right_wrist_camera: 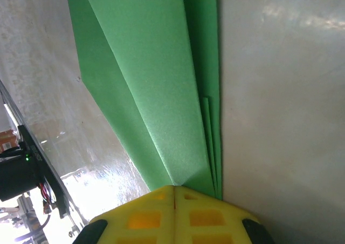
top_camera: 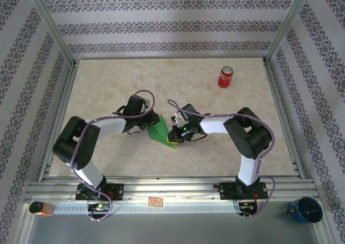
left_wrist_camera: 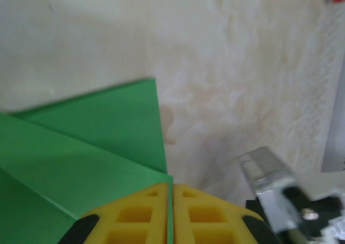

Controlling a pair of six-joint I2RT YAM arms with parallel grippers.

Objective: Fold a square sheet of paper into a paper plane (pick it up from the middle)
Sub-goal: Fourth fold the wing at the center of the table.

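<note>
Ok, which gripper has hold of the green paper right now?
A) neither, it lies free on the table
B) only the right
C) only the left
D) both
B: in the wrist views the right gripper, not the left, has its yellow fingers closed with the green paper pinched at the seam, and from above it sits between the two.

the pale marbled table (top_camera: 108,87) bears a red soda can (top_camera: 225,77) upright toward one o'clock, well apart from the green paper plane (top_camera: 161,131) lying just six o'clock of its middle.
</note>
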